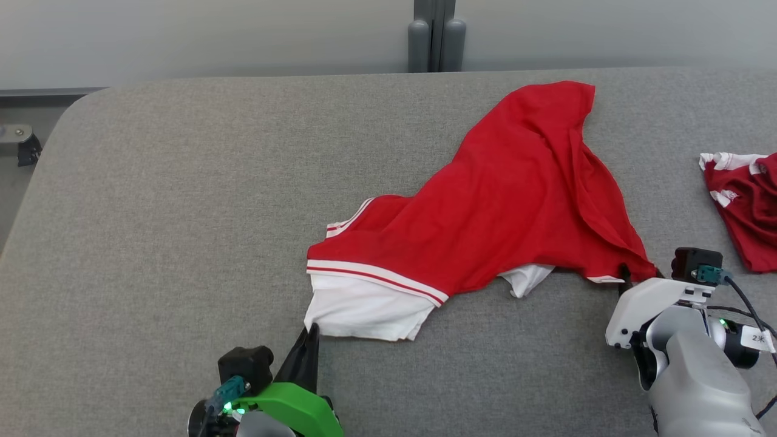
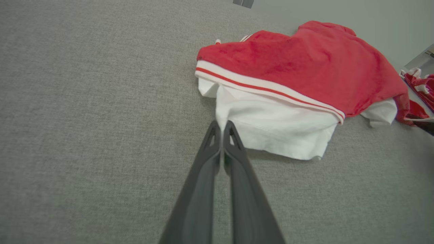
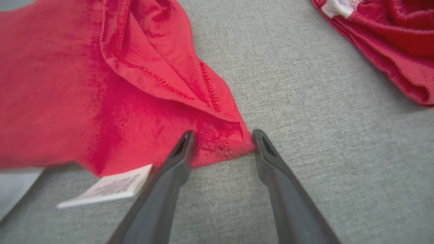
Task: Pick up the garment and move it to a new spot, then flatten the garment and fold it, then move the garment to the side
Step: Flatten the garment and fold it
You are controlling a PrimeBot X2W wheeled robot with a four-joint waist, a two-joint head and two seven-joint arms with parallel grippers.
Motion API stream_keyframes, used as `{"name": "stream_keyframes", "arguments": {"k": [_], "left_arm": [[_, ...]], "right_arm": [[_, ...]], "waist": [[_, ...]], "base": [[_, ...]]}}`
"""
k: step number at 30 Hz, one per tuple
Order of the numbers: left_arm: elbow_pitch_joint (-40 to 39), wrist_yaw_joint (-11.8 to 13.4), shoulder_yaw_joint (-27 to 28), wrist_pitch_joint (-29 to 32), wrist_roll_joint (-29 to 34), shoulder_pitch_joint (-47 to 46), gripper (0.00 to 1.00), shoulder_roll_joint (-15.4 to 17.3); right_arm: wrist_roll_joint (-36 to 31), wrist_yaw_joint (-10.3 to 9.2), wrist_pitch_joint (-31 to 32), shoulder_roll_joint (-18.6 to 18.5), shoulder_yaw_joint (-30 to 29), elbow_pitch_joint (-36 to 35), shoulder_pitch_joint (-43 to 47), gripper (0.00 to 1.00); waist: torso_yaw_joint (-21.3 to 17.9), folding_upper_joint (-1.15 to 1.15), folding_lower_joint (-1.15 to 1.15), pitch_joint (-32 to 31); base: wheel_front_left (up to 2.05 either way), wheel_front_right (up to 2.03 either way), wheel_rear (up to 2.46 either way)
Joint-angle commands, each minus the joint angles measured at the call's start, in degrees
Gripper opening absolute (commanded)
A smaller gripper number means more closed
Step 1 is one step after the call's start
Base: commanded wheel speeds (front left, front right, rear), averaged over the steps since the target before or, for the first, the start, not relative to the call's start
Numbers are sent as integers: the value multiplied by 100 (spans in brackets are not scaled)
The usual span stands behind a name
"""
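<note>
Left gripper pressing together, pinching the white near corner of the garment. Right gripper standing spread, straddling its red corner. Garment lying crumpled beyond both, stretching toward the far edge of the table.

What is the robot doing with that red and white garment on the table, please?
The garment lies crumpled on the grey table. The left gripper is shut on its near white corner. The right gripper is open, its fingers either side of a red corner, not yet gripping. Another red garment lies off to the right.
</note>
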Motion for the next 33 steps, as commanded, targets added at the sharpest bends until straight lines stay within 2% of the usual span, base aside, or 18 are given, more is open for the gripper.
{"name": "stream_keyframes", "arguments": {"k": [1,2,5,9,16,18,24,28,33], "left_arm": [[-59,13,16,-62,23,-100,0,42],[-89,13,25,-86,16,-119,0,39],[-188,-20,45,-182,20,-167,0,48],[-407,-19,112,-355,81,-356,0,95],[-965,-1,359,-523,179,-917,0,284],[-1265,3,472,-512,249,-1165,0,432],[-2112,59,711,-359,287,-1576,0,723],[-2817,112,852,-175,377,-1833,0,957],[-3679,146,956,191,516,-2180,0,1259]], "right_arm": [[48,-9,14,2,29,124,-35,14],[112,-9,-30,1,64,208,-94,0],[521,-9,-138,-1,202,464,-298,0],[1167,-9,-337,-7,685,659,-536,0],[2115,-8,-443,-5,1794,144,-504,0],[2508,-9,-363,-13,2286,-422,-330,0],[3108,-8,-81,-370,2865,-2117,91,0],[3277,-9,246,-675,2789,-3614,468,0],[3086,-8,871,-749,2340,-5679,1016,0]], "waist": [[-18,0,0,-11],[-32,0,0,-21],[-74,0,0,-63],[-166,0,0,-157],[-349,0,0,-419],[-444,0,0,-587],[-591,0,0,-882],[-667,0,0,-1007],[-752,0,0,-1092]], "base": [[0,0,0],[0,0,0],[0,0,0],[0,0,0],[0,0,0],[0,0,0],[0,0,0],[0,0,0],[0,0,0]]}}
